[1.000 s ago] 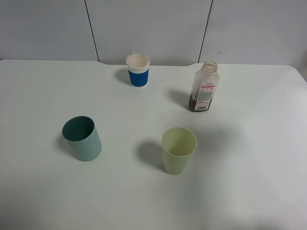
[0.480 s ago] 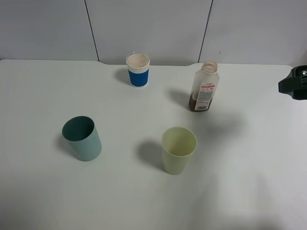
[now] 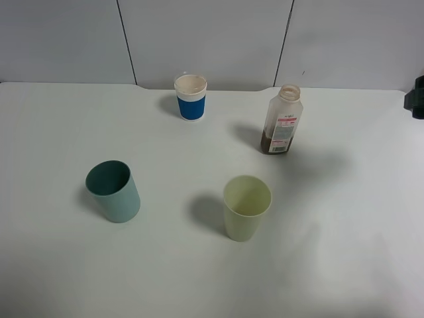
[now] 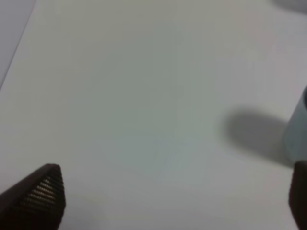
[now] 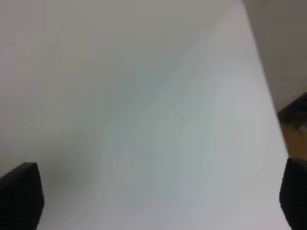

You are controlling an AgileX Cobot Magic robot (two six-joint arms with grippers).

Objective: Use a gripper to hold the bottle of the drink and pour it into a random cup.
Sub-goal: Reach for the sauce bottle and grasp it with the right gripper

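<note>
Near the far edge of the table (image 3: 371, 218), right of the middle: the bottle (image 3: 282, 119), standing straight up, its long way pointing up and down. Down low inside it, the dark brown drink (image 3: 274, 143). Toward the near left corner: the teal cup (image 3: 114, 192), upright, well apart from the bottle. Closer to the front edge, near the middle: a pale yellow-green cup (image 3: 247, 207). By the far edge: a paper cup (image 3: 191, 97) with a blue band.

For the right gripper (image 5: 156, 201): spread wide, holding nothing, only bare table under it. Just a black bit of the right arm (image 3: 417, 98) peeking in past the table's right edge, toward the far side. For the left gripper (image 4: 168, 201): spread wide too, empty, with the teal cup's side close by.

Nearer to the bottle: the right arm, most likely. Bottle off to its left, toward the table's middle. Best guess for next: reach in sideways from the right and pinch the tall body across, not from on top.
</note>
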